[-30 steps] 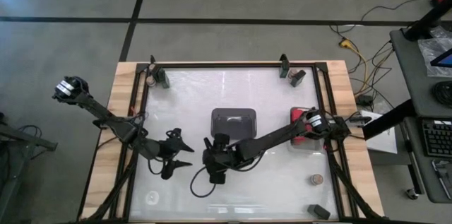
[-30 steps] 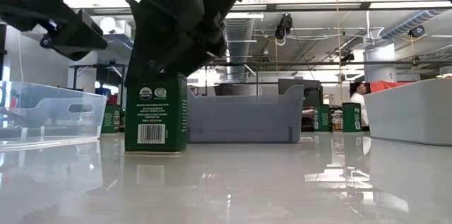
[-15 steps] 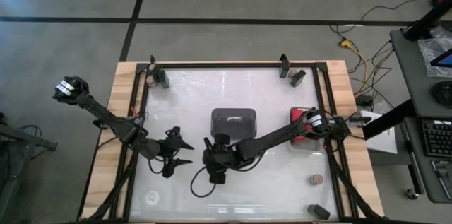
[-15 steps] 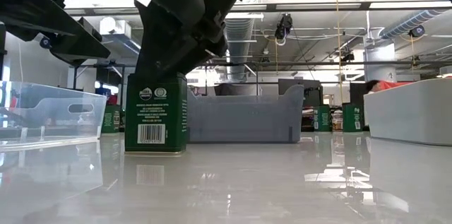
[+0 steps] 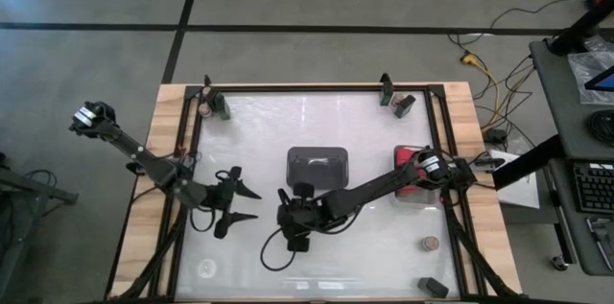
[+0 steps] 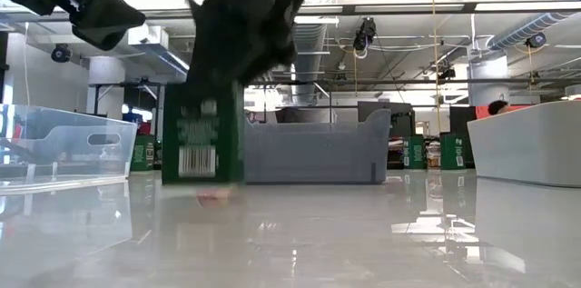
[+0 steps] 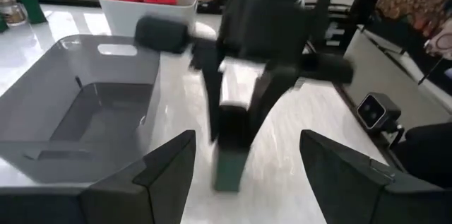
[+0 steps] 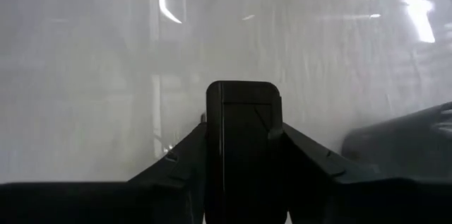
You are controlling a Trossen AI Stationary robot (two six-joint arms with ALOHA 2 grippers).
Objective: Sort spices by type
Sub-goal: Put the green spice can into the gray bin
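Observation:
A dark green spice tin (image 6: 201,138) with a black top (image 8: 244,104) hangs near the table's middle with my right gripper (image 5: 294,232) shut on it. In the high view the gripper hides the tin. The left wrist view shows the tin (image 7: 229,150) under the right arm. My left gripper (image 5: 251,204) hovers open just left of it, off the table, its fingers pointing at the tin with nothing between them. My right gripper pinches the tin between its two fingers, on two opposite sides (image 8: 210,143) near the black top. The fingers come slanting down from above. The tin stands upright below them, and in the low view its base (image 6: 201,179) looks just clear of the table.
A grey tray (image 5: 318,165) sits behind the tin. A white bin of red blocks (image 5: 411,175) stands at the right and a clear tray (image 6: 64,147) at the left. A tan-topped jar (image 5: 430,243) and a dark block (image 5: 434,287) lie near right. More spices stand at both far corners.
My right gripper has shut on the green tin, which has come up a little off the table and shows blurred. My left gripper has risen and drawn back slightly toward the table's left edge, staying open.

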